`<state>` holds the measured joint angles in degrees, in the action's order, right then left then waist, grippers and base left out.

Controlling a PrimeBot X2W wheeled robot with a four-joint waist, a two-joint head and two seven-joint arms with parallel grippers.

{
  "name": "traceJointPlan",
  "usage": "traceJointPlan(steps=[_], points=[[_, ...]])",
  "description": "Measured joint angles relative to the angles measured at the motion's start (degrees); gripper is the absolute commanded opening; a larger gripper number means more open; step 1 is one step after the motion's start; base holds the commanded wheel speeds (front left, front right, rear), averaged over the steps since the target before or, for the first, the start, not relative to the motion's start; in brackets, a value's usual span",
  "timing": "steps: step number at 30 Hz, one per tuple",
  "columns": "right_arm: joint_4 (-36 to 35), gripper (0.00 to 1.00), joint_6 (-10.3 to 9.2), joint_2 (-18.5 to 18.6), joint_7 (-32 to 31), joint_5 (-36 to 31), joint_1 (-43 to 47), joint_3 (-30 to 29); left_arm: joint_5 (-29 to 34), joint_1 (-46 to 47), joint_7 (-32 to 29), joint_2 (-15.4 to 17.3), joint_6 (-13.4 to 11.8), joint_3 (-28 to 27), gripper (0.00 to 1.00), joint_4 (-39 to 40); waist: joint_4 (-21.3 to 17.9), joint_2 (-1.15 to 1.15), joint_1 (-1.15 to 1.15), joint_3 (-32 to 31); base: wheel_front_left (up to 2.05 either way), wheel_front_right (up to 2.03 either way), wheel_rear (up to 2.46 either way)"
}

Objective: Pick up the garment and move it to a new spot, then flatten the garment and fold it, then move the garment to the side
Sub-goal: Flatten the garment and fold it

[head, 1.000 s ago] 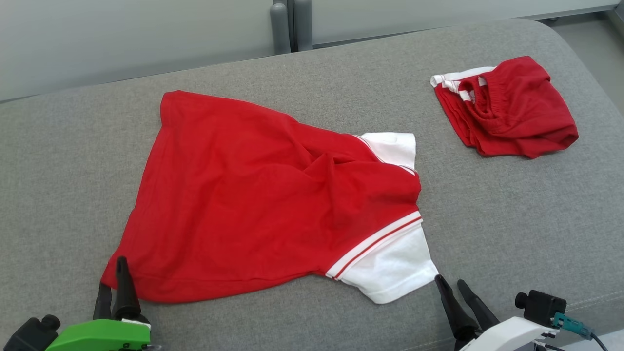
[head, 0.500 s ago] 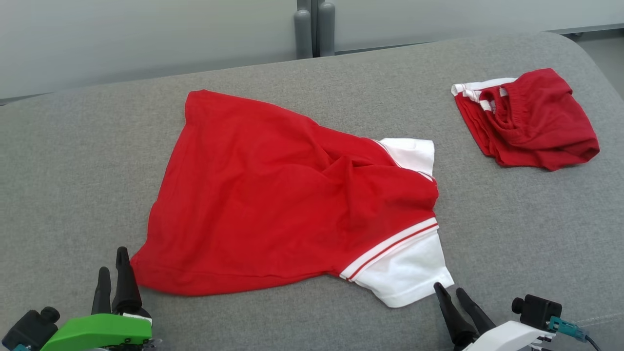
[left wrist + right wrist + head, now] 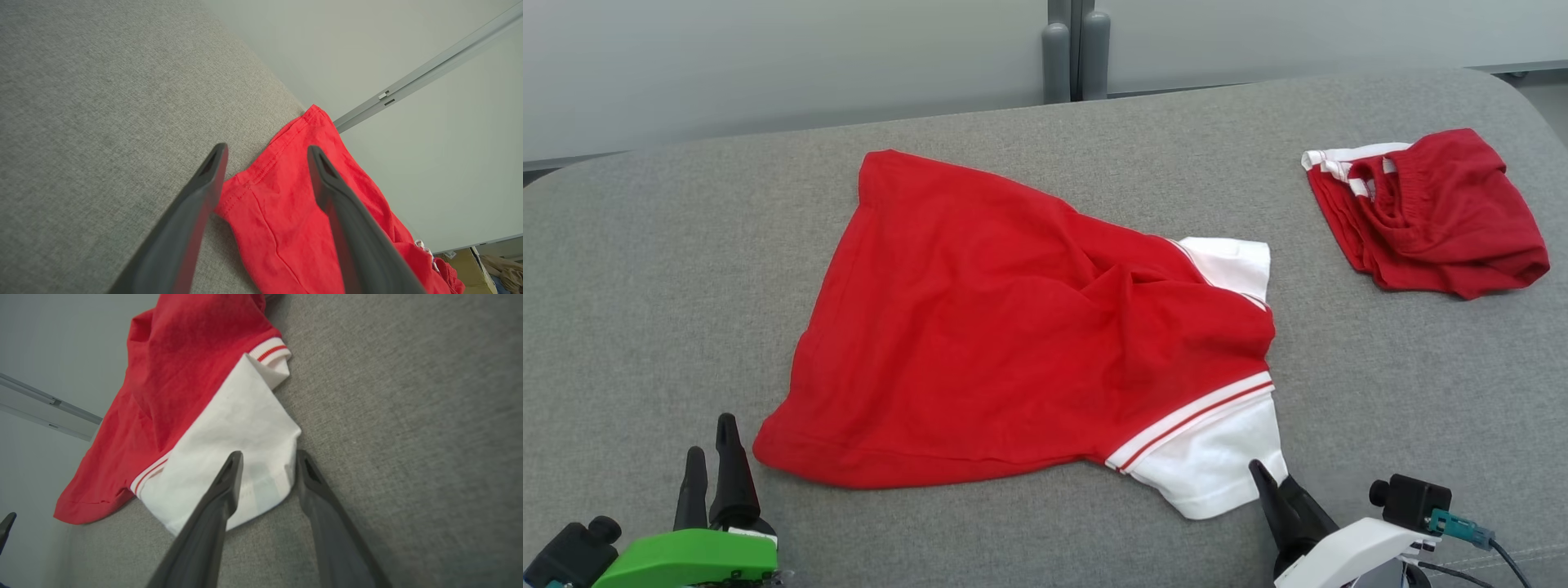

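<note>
Red shirt (image 3: 1013,327) lies spread across the grey cushion (image 3: 645,286). By the front edge, the right gripper (image 3: 1272,478) straddles its white sleeve (image 3: 1217,457), fingers parted, seemingly to pinch it. The left gripper (image 3: 711,441), spread wide, hovers beside the hem corner.

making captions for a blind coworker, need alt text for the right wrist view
Two dark fingers rise from the bottom edge, set apart, straddling the corner of a white sleeve on a red shirt. The shirt lies rumpled on a grey cushion, with a pale wall beyond it.
</note>
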<state>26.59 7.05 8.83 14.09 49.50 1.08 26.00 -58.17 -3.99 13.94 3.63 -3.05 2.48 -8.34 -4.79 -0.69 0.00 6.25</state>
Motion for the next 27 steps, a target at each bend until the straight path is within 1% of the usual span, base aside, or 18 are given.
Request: traceJointPlan(steps=[1, 3, 4, 11, 15, 18, 23, 27], points=[[0.24, 0.29, 0.0, 0.0, 0.0, 0.0, -0.14, 0.15, 0.1, -0.08, 0.0, 0.0, -0.01, 0.0, 1.0, 0.13, 0.05, 0.0, 0.0, -0.01, 0.0, 0.0, 0.0], [0.77, 0.02, 0.0, 0.0, 0.0, -0.01, -0.63, 0.38, 0.34, -0.29, 0.0, 0.0, -0.12, -0.01, 1.0, 0.44, 0.12, 0.0, 0.0, -0.01, 0.0, 0.0, 0.0], [0.99, 0.0, 0.0, 0.0, 0.0, 0.0, -0.83, 0.19, 0.41, -0.49, 0.0, 0.0, -0.23, -0.03, 1.0, 0.69, 0.14, 0.0, 0.0, 0.01, 0.0, 0.0, 0.0], [1.58, 0.0, 0.0, 0.11, 0.01, 0.46, -2.73, -1.57, 0.46, -0.87, 0.0, 0.01, -0.56, -0.15, 1.0, 1.51, -0.02, 0.0, 0.0, 0.26, 0.0, 0.0, 0.0], [-0.22, 0.0, 0.0, 0.4, 0.05, 0.49, -3.19, -3.97, 0.53, -0.92, -0.01, 0.01, -0.57, 0.02, 1.0, 1.79, -0.19, 0.0, 0.0, 0.51, 0.0, 0.0, 0.0], [-2.32, 0.0, 0.0, 1.6, 0.08, 0.48, -3.4, -6.49, 0.97, -0.97, -0.05, 0.02, -0.57, 0.79, 1.0, 1.92, -0.39, 0.0, 0.0, 0.71, 0.0, 0.0, 0.0], [-4.01, 0.0, 0.0, 3.3, 0.08, 0.29, -3.42, -8.93, 1.11, -0.99, -0.29, 0.02, -0.57, 1.51, 1.0, 2.07, -0.75, 0.0, 0.0, 0.98, 0.0, 0.0, 0.0], [-5.35, 0.0, 0.0, 4.05, 0.08, -0.14, -2.81, -8.92, 2.1, -0.99, -2.47, 0.52, -0.57, 3.87, 1.0, 2.07, -1.04, 0.0, 0.0, 1.23, 0.0, 0.0, 0.0]])
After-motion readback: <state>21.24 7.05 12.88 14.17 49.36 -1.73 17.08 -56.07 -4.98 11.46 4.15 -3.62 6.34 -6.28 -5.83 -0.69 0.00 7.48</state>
